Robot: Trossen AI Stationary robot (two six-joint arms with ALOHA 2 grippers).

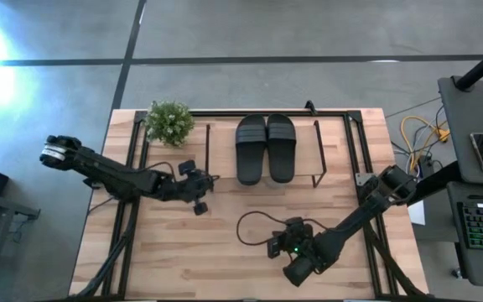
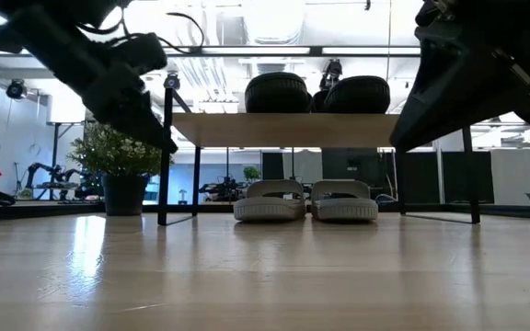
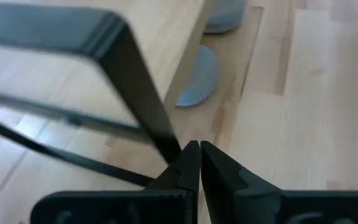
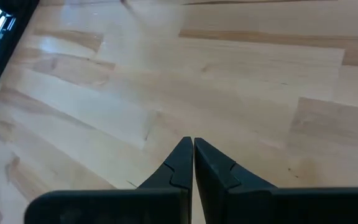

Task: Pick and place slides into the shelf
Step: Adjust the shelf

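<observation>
The shelf is a low light-wood board on thin black wire legs at the table's far middle. The black slides lie side by side on its top board. The pale slides rest sole-down on the table under the board; the toe of one shows in the left wrist view. My left gripper is shut, close beside the shelf's left near leg. My right gripper is shut over bare table near the near edge. My left gripper's shut fingertips stand right beside the upper part of the shelf's black leg; whether they touch it I cannot tell.
A potted green plant stands at the table's far left, beside the shelf. A black cable loops above the table by the right arm. Bare wood lies across the near half of the table.
</observation>
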